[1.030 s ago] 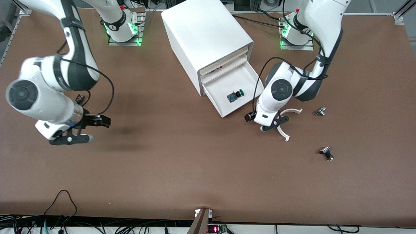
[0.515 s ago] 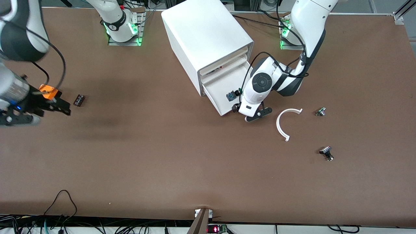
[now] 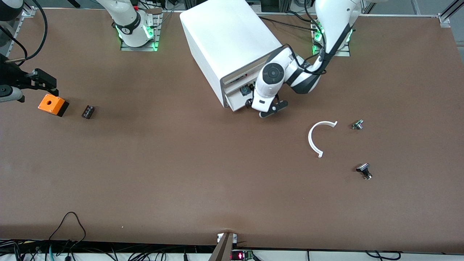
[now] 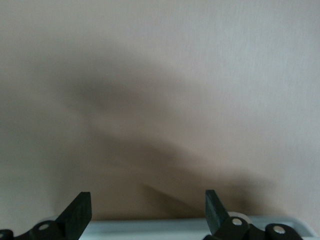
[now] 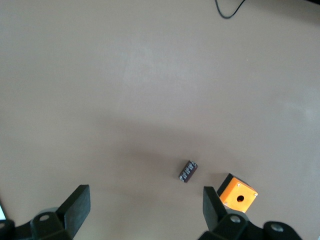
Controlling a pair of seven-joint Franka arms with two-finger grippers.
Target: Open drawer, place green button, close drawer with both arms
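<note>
Front view. The drawer [image 3: 237, 97] at the foot of the white cabinet [image 3: 230, 43] is almost fully in; only a narrow strip of tray shows. The button [image 3: 247, 90] lies inside it, its blue body just visible at the cabinet mouth, the green cap hidden. The left end effector [image 3: 266, 110] sits against the drawer's front edge, at about 5 o'clock from the button; this view does not show its finger gap. The right end effector [image 3: 21, 85] hovers over the bench [image 3: 181, 174] at the right arm's end, at roughly 11 o'clock from the orange box [image 3: 53, 104], and is still drawing back up and away. A small black part [image 3: 88, 111] lies just beside the box. A white curved strip [image 3: 319, 137] and two black-and-silver parts [image 3: 357, 124] [image 3: 364, 170] lie toward the left arm's end.

Left wrist view. The left end effector [image 4: 145, 212] is spread wide and grips nothing. A pale plastic edge runs along the frame by the fingertips [image 4: 80, 207], probably the drawer front.

Right wrist view. The right end effector [image 5: 145, 210] is released and empty, above the orange box [image 5: 237, 193] and the black part [image 5: 188, 171].

Handling, judged. The drawer looks like thin, light, smooth plastic, so it should slide easily but may skew or jam. A flat push near the middle of its front suits better than a pinch. The button is loose and light, and may roll under a sharp shove.
</note>
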